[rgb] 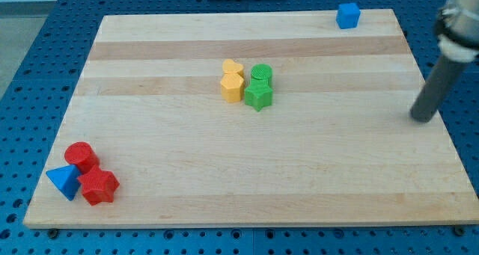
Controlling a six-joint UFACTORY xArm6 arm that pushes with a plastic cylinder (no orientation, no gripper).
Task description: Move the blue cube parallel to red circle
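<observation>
The blue cube [348, 16] sits at the top right edge of the wooden board [247, 173]. The red circle [80, 155], a short red cylinder, sits at the bottom left corner. My tip [422, 118] is at the view's right, near the board's right edge. It is well below and to the right of the blue cube and touches no block.
A blue triangle [64, 181] and a red star [99, 186] crowd against the red circle. In the board's middle stand a yellow heart [233, 66], a yellow hexagon [233, 86], a green cylinder [261, 74] and a green star [258, 96].
</observation>
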